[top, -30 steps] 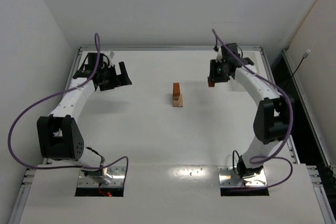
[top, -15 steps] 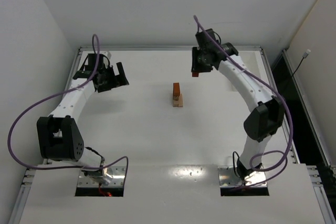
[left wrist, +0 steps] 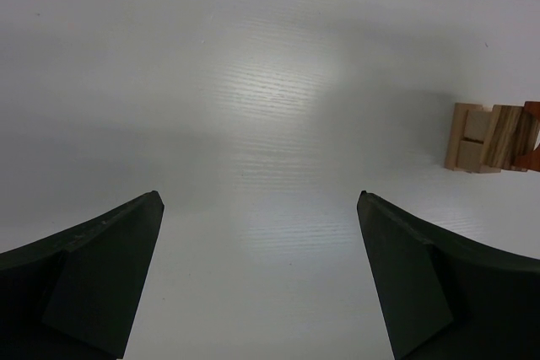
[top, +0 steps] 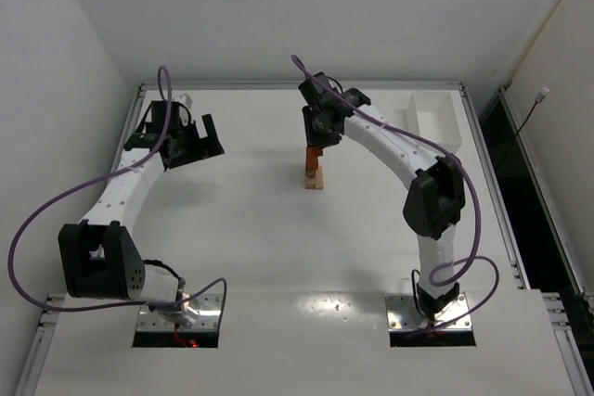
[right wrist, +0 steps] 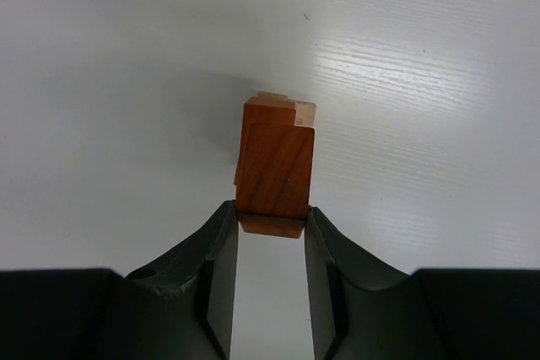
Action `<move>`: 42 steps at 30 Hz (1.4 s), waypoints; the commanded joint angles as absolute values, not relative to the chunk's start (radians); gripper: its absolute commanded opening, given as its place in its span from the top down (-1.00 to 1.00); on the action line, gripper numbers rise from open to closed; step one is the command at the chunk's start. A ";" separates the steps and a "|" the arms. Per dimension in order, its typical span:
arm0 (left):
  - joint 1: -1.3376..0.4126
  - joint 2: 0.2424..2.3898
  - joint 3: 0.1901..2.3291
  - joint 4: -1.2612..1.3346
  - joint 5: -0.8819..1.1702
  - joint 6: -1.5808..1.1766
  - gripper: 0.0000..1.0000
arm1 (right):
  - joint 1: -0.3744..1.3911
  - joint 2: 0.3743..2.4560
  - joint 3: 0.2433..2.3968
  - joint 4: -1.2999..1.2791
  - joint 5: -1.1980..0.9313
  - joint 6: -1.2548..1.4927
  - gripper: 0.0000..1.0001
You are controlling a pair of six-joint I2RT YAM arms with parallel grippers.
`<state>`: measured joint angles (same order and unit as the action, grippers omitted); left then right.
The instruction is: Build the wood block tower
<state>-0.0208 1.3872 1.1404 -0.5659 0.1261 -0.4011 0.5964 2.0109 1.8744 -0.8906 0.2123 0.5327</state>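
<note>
The wood block tower (top: 316, 177) stands at the middle of the bench (top: 269, 257). It is a narrow stack, tan at the foot and reddish-brown above. Your right claw (right wrist: 272, 220) hangs directly over it, pinching a reddish-brown block (right wrist: 275, 164) by its upper end. In the right wrist view a tan sliver of the tower peeks out past the block's far right corner, so the block is probably a shade off square. The pictures do not show whether it touches the tower. Your left claw (left wrist: 260, 200) is spread wide and holds nothing. It is near the far left corner of the bench, well apart from the tower. A white tray (top: 432, 110) sits by the far right corner.

To seat the block well, nudge it until its edges cover the piece below, then lower it straight and slowly. Let go only once it rests flat — then lift straight up so the claw does not drag the tower.
</note>
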 commanded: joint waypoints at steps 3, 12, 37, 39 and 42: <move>-0.029 1.356 1.135 -0.554 0.117 -0.400 -0.99 | 0.627 2.008 1.931 -0.867 0.252 0.554 1.00; -0.029 1.387 1.157 -0.554 0.137 -0.400 -0.99 | 0.646 2.019 1.881 -0.867 0.242 0.581 1.00; -0.029 1.405 1.175 -0.563 0.156 -0.400 -0.99 | 0.618 2.065 1.888 -0.857 0.192 0.611 0.60; -0.029 1.405 1.175 -0.563 0.156 -0.400 -0.99 | 0.618 2.065 1.888 -0.857 0.192 0.611 0.54; -0.029 1.414 1.175 -0.563 0.156 -0.400 -0.99 | 0.618 2.065 1.879 -0.857 0.192 0.611 0.51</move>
<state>-0.0208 1.4086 1.1378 -0.5682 0.1471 -0.4011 0.6235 2.0624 1.8687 -0.8833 0.1982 0.5922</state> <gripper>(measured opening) 0.993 0.282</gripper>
